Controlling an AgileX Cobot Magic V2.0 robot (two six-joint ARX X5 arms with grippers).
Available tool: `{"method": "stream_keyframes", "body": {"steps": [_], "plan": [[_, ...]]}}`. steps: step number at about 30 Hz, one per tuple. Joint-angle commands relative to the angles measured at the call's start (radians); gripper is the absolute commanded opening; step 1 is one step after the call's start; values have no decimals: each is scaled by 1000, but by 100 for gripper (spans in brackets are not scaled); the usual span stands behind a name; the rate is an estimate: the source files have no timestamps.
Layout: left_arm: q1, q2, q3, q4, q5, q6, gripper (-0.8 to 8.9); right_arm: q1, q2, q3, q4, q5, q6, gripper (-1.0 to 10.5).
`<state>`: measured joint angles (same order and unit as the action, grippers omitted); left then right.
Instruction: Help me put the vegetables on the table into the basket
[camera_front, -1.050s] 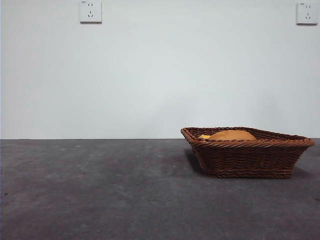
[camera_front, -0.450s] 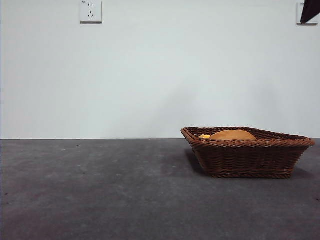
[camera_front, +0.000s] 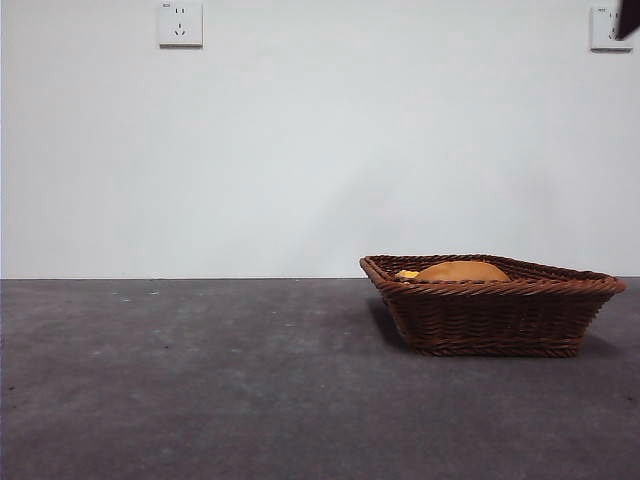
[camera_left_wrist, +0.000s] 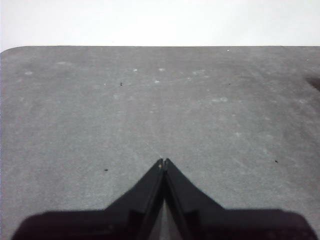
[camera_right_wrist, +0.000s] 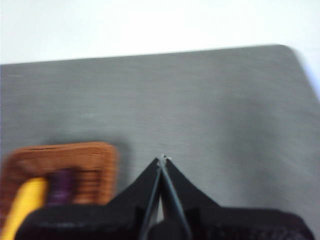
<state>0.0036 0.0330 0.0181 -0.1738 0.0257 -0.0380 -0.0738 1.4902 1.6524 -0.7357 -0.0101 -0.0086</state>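
Observation:
The brown wicker basket (camera_front: 490, 315) stands on the dark grey table (camera_front: 200, 380) at the right. Above its rim show the tan potato (camera_front: 462, 270) and a bit of the yellow vegetable (camera_front: 407, 273). The blurred right wrist view shows the basket (camera_right_wrist: 75, 160) holding the yellow vegetable (camera_right_wrist: 25, 207) and the purple eggplant (camera_right_wrist: 62, 182). My right gripper (camera_right_wrist: 162, 159) is shut and empty, high up and beside the basket. Over bare table (camera_left_wrist: 150, 100), my left gripper (camera_left_wrist: 163, 161) is shut on nothing.
A black arm tip (camera_front: 630, 15) pokes in at the top right corner of the front view. Two wall sockets (camera_front: 180, 22) sit on the white wall behind the table.
A black arm tip came into the top right corner half a second ago and has now drawn back to a smaller sliver. The basket and its contents have stayed put.

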Motion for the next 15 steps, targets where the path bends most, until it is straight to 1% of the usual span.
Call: {"method": "stream_keyframes", "body": {"steps": [1,4,6,11,15], "plan": [[2,2,-10,8,3,4,-3,9,-93,-35,4,44,-2,1],[2,3,-10,8,1,4,-3,16,-229,-132,68,45,-2,1],[2,9,-10,8,1,5,-3,16,-335,-228,142,44,-2,1],[2,16,-10,8,1,4,-3,16,-623,-531,345,46,-2,1],[2,16,-10,8,1,4,-3,16,-855,-773,399,45,-2,1]]}}
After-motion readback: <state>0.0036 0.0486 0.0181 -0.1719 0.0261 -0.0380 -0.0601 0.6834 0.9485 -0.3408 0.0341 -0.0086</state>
